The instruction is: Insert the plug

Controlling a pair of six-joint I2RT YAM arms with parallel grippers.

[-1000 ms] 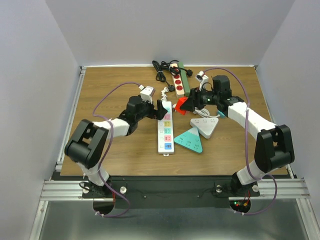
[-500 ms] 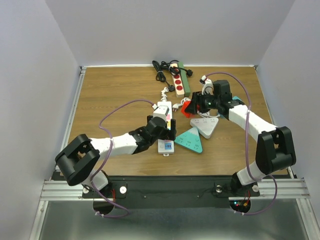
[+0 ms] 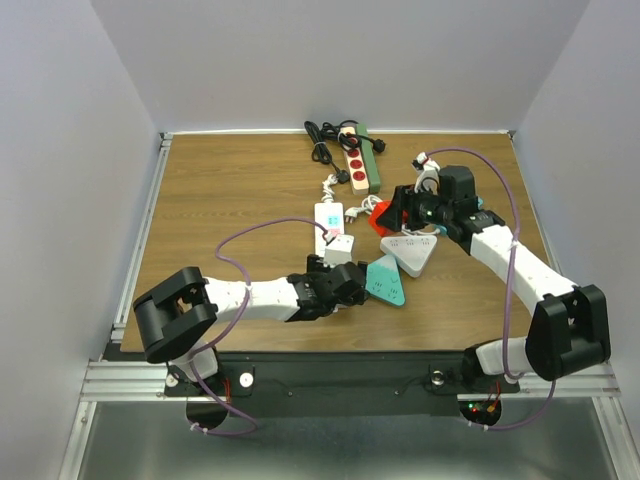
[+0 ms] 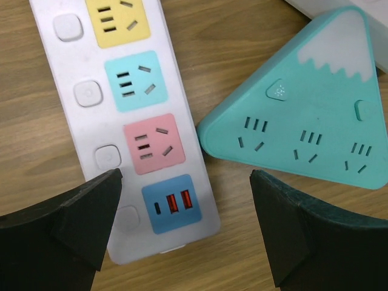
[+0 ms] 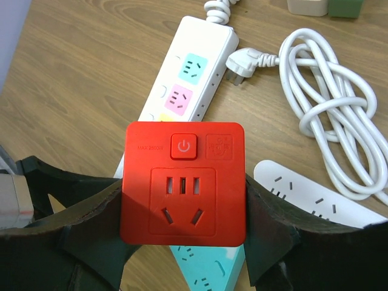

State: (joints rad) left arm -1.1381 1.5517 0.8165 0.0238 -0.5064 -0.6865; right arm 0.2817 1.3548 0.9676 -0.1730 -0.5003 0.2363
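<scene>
My right hand [image 5: 183, 203] pinches the red plug block [image 5: 183, 182] by its two flat sides, one finger at its 9 o'clock and the other at its 3 o'clock. The face with the button and socket holes is turned up to the wrist camera, and any pins would be on the back, which I cannot see. I judge it a light, rigid plastic cube with smooth sides, so it could twist or slip in the pinch once I push. The flat sides, clear of the button, look like the right place to hold it, and it should go in square. Beyond it at 12 o'clock lies the white power strip [image 5: 197, 60], which I take to be where it goes. A loose white plug [image 5: 242, 60] sits just beside the strip's edge, and a coiled white cord [image 5: 327, 115] lies at 2 o'clock. My left hand [image 4: 185, 203] is spread wide and holds nothing. It hovers over the strip's near end, the blue USB panel between my fingertips, with a teal triangular socket block [image 4: 303, 121] just beside the strip at 2 o'clock. From above, the red block sits toward 1 o'clock of the table [image 3: 220, 180] and my left hand toward 6 o'clock. The strip looks light and may slide under a push.
</scene>
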